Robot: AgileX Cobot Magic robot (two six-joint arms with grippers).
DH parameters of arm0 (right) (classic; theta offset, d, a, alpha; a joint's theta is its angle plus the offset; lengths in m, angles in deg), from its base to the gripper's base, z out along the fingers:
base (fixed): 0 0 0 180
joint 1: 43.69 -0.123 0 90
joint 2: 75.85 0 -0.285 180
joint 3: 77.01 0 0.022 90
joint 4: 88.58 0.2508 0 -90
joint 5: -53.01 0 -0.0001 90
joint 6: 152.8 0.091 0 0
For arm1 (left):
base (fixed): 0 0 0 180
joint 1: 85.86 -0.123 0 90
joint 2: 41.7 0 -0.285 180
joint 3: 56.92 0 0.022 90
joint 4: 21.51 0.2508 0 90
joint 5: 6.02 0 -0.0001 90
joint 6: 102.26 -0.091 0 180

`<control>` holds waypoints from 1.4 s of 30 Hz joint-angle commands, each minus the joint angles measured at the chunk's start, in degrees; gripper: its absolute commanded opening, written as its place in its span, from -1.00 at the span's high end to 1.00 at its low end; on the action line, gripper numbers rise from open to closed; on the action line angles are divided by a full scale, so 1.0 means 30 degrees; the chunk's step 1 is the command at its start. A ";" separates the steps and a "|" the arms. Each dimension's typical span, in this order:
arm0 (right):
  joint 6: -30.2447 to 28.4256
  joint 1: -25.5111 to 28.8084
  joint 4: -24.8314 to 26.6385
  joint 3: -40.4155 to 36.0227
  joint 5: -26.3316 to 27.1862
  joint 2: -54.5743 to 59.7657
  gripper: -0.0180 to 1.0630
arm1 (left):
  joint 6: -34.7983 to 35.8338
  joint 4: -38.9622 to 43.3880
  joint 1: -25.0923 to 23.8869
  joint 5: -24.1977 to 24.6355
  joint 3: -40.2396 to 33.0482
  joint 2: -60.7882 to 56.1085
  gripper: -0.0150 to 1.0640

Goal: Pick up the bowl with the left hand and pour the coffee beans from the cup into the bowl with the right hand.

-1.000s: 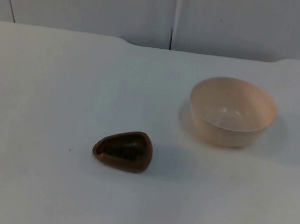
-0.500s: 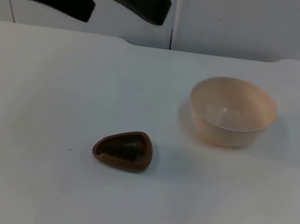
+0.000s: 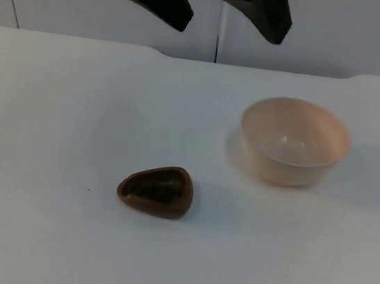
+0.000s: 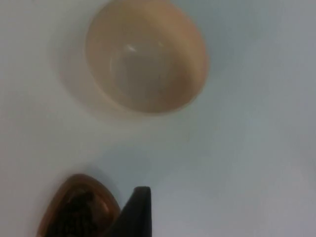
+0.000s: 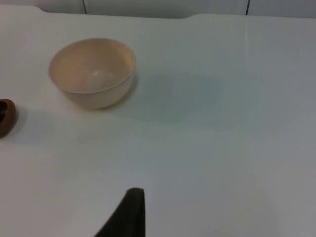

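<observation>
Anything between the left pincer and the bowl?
Nothing visible. The left pincer hangs open above the table's far edge; bare white table lies between it and the bowl. The brown cup sits apart, nearer the camera.

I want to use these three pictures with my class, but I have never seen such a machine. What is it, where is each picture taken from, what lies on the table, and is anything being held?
It is a robot with two black arms, each ending in a two-finger gripper. One picture comes from a fixed camera above the white table; the others come from cameras on the left and right wrists. On the table stand a beige bowl, which looks empty, and a brown cup with dark coffee beans inside, apart from each other. The left gripper hangs open above the table's far edge, holding nothing. The right arm waits; its black fingertip holds nothing visible.
</observation>
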 commanded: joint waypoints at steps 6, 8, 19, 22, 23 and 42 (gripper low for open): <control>0.0070 0.0158 -0.0055 -0.0026 0.0086 -0.0063 -0.99 | 0.1941 0.1111 0.0133 0.1069 0.2711 0.2559 -0.89; 0.0070 0.0158 -0.0055 -0.0026 0.0086 -0.0063 -0.99 | 0.2210 0.1111 0.0133 0.1400 0.3443 0.3365 -0.89; 0.0070 0.0158 -0.0055 -0.0026 0.0086 -0.0063 -0.99 | 0.4680 0.2200 0.0632 0.1435 0.5840 0.6643 -0.89; 0.0070 0.0158 -0.0055 -0.0026 0.0086 -0.0063 -0.99 | 0.5570 0.3352 0.1240 0.1435 0.6877 0.7758 -0.89; 0.0070 0.0158 -0.0055 -0.0026 0.0086 -0.0063 -0.99 | 0.5570 0.3352 0.1240 0.1435 0.6877 0.7758 -0.89; 0.0070 0.0158 -0.0055 -0.0026 0.0086 -0.0063 -0.99 | 1.0253 0.6493 0.1214 0.2705 1.2695 1.3370 -0.89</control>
